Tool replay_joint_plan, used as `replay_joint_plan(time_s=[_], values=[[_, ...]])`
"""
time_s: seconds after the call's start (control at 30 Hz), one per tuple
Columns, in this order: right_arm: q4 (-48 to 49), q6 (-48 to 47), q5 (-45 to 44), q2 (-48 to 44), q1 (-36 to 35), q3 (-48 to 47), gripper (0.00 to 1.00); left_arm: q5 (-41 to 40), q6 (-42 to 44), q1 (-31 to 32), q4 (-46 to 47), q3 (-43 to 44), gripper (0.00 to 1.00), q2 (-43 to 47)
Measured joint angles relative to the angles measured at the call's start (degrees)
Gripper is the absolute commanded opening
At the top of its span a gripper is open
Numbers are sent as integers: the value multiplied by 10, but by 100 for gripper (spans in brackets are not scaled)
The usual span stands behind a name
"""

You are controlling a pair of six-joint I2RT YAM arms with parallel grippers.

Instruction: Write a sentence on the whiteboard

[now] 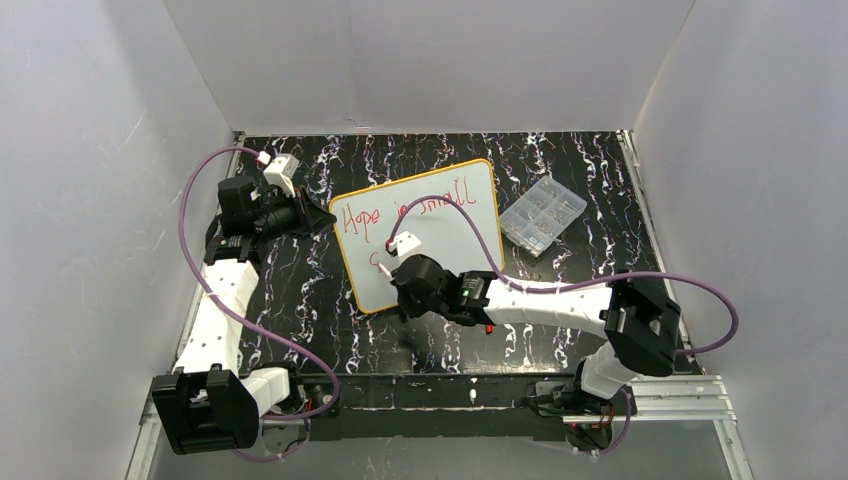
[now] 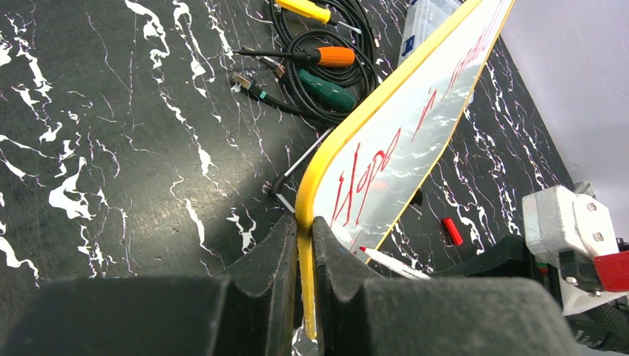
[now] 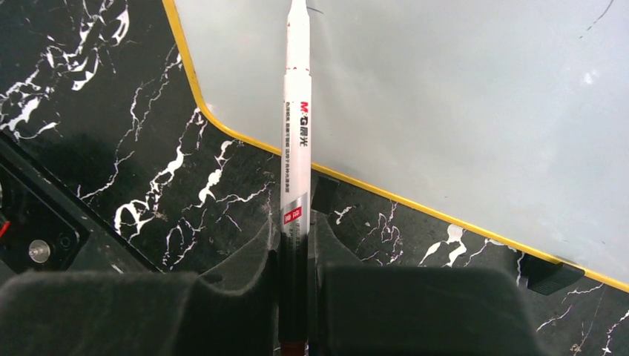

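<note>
Currently we see left jaws clamping the whiteboard (image 2: pixel 412 174) rim, right jaws gripping a marker (image 3: pixel 298 133); screwdrivers (image 2: pixel 334 56), parts box (image 1: pixel 542 213) lie nearby.

One camera hangs high up behind my two arms and looks down, far enough away to see the whole table (image 1: pixel 620 230) right to the far wall. Another sits very close behind my left gripper (image 2: pixel 304 245) and looks to the right along the yellow rim of the whiteboard (image 2: pixel 415 141). The last sits very close behind my right gripper (image 3: pixel 297 237) and looks down my marker (image 3: pixel 297 133) at the board's near left corner; all three see the whiteboard.
</note>
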State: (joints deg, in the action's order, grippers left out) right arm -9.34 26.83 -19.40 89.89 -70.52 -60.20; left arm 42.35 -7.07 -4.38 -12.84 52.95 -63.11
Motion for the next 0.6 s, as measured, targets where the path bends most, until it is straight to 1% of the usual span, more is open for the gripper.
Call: replay_joint_plan(time_s=[0.6], values=[[-39, 28, -26, 0, 9, -1, 1, -4, 0, 1, 0, 0, 0, 0]])
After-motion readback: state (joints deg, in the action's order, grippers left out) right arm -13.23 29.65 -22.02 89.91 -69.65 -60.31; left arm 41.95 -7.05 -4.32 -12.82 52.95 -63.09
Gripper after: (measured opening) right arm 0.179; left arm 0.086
